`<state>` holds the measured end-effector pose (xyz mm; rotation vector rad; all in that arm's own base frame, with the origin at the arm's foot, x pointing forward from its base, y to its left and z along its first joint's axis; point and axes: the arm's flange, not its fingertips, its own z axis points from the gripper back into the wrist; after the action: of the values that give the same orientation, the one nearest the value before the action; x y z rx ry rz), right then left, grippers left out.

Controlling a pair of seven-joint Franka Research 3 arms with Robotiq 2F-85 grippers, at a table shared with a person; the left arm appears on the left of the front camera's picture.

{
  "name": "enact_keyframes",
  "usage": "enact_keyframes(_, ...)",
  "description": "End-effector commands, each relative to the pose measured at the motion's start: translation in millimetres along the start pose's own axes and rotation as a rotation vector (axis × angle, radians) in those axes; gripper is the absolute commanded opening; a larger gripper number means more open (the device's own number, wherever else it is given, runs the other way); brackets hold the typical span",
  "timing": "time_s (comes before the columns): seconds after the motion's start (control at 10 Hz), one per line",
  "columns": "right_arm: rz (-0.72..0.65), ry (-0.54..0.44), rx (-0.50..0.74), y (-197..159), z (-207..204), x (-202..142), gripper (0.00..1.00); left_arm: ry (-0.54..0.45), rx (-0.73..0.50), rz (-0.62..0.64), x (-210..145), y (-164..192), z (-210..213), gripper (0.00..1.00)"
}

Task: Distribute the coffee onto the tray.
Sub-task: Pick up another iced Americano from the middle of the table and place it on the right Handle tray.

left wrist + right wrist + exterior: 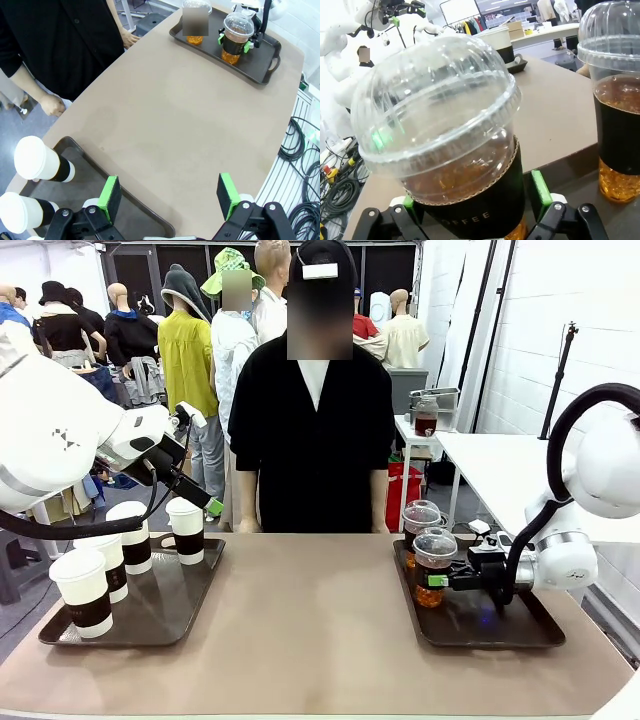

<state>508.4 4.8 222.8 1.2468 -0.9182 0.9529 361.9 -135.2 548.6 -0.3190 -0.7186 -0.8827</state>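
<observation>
The coffee stands on two dark trays. Several white lidded cups (132,537) with brown sleeves fill the left tray (160,625). Two clear dome-lidded cups of brown drink sit on the right tray (510,632). The nearer clear cup (434,558) (445,140) stands upright between the spread fingers of my right gripper (437,582) (472,196), which is open with a small gap at one pad. The other clear cup (421,520) (617,125) stands just behind. My left gripper (203,500) (169,197) hangs open and empty over the left tray, by the far white cup (186,530).
A person stands at the far edge of the table, with a hand (52,105) near the edge. The brown tabletop (310,620) between the trays is bare. In the left wrist view two white cups (40,160) lie below me, and cables (300,145) hang past the table edge.
</observation>
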Motion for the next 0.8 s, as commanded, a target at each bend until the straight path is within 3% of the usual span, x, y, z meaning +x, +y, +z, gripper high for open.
enact_keyframes(0.0, -0.019, 0.040, -0.012, 14, 5, 2, 1.00, 0.002, -0.002, 0.007, 0, 1, 0, 1.00)
enact_keyframes(0.7, -0.020, 0.081, -0.113, 62, 43, -4, 1.00, 0.002, -0.002, 0.007, 0, 1, 0, 1.00)
